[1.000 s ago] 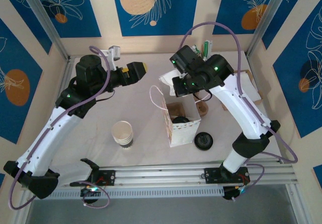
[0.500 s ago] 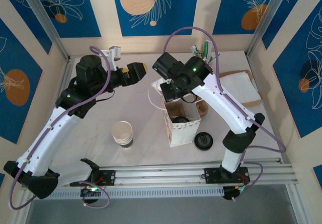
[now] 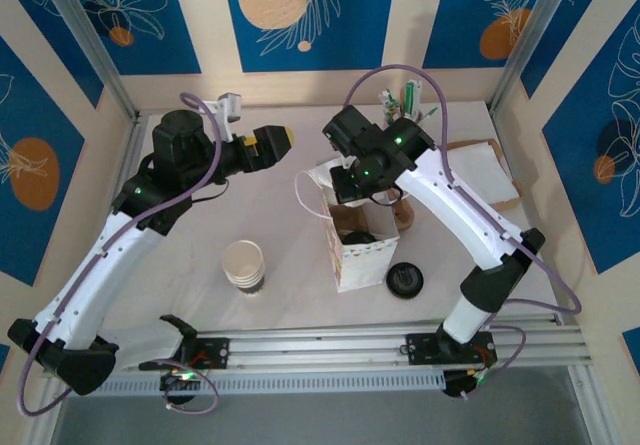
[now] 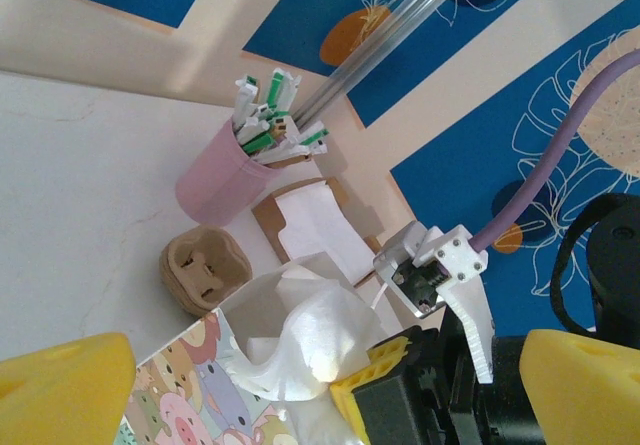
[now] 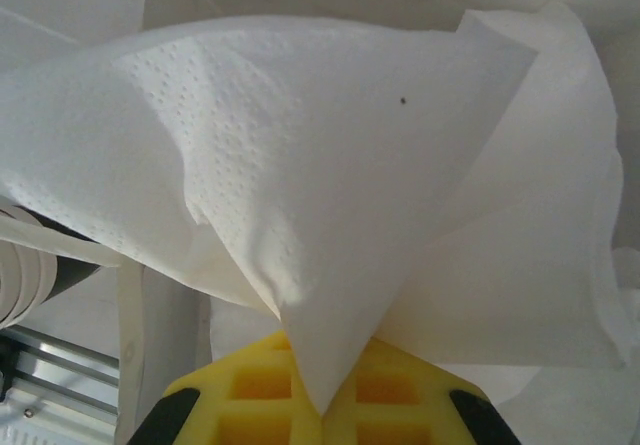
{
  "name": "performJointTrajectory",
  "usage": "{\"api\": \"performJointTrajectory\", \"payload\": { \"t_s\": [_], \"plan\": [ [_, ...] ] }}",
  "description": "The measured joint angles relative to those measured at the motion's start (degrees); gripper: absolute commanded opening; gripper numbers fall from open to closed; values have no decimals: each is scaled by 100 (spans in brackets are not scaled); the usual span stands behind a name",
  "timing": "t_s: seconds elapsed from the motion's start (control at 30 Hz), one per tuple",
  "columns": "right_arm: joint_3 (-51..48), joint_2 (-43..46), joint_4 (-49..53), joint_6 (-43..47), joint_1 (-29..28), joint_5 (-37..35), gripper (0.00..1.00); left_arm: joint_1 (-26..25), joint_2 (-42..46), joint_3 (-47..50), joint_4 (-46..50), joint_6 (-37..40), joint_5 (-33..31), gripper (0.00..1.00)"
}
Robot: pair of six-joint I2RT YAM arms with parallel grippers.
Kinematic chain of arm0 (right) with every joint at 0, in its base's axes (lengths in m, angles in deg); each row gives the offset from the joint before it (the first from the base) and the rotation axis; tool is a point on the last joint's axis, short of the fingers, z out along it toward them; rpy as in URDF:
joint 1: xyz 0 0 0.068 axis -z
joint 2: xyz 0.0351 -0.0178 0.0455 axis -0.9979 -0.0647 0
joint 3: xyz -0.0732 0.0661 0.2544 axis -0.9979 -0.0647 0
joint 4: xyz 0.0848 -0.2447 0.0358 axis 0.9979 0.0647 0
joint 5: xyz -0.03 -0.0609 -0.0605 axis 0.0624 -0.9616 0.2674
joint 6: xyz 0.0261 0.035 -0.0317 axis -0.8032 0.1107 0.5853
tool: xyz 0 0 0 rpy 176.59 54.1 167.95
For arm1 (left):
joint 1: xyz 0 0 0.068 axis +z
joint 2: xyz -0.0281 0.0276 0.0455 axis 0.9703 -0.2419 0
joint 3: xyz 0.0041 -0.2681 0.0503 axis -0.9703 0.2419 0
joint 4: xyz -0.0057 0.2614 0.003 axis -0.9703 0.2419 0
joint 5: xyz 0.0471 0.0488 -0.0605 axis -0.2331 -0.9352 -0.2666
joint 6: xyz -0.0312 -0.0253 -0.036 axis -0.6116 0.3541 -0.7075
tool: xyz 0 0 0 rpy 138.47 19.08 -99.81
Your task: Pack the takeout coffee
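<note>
The takeout coffee [image 3: 357,237] stands inside the white paper bag [image 3: 362,265], its black lid showing through the open top. My right gripper [image 3: 349,185] hangs over the bag's far rim, shut on a white napkin [image 5: 330,165] pinched between its yellow fingertips [image 5: 260,405]. In the left wrist view the napkin [image 4: 320,335] droops over the bag's mouth beside the printed bag wall [image 4: 180,390]. My left gripper [image 3: 277,138] hovers left of the bag, open and holding nothing, its yellow fingertips [image 4: 60,390] wide apart.
A stack of lidless cups [image 3: 243,263] stands left of the bag; a loose black lid [image 3: 405,278] lies to its right. Behind are a brown cup carrier [image 4: 205,268], a pink holder of packets [image 4: 215,180] and napkins on a brown board [image 3: 482,168].
The right arm carried the napkin leftward over the bag's far rim, then settled slightly back to the right and lower. The left arm has not moved.
</note>
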Motion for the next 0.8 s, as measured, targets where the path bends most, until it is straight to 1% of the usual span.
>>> {"api": "performJointTrajectory", "payload": {
  "t_s": [0.33, 0.8],
  "plan": [
    [-426, 46, -247, -2, 254, 173, 0, 0, -35, 33, -7, 0, 22, 99],
    [-726, -28, -343, -2, 280, 225, 0, 11, -33, 162, -4, 0, 20, 99]
  ]
}}
